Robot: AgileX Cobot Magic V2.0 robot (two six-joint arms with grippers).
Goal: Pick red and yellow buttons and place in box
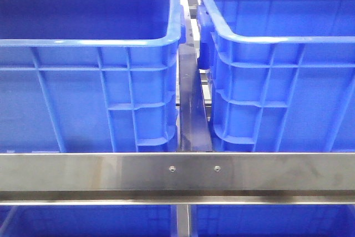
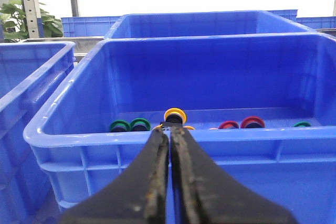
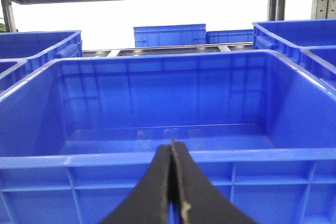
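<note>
A blue crate [image 2: 105, 139] in the left wrist view holds the buttons on its floor. A yellow button [image 2: 175, 114] shows just past the tips of my left gripper [image 2: 170, 128], and two red buttons [image 2: 252, 123] lie beside it. The left gripper is shut, level with the crate's near rim and outside it, with nothing seen between the fingers. The box [image 3: 105, 159], an empty blue crate, fills the right wrist view. My right gripper [image 3: 172, 144] is shut and empty at its near rim. No gripper or button shows in the front view.
Green buttons [image 2: 129, 125] lie in the same crate. The front view has two tall blue crates [image 1: 89, 43] [image 1: 277, 40] side by side with a narrow gap [image 1: 194, 115] between them, behind a steel rail [image 1: 177, 170]. More crates stand behind and beside.
</note>
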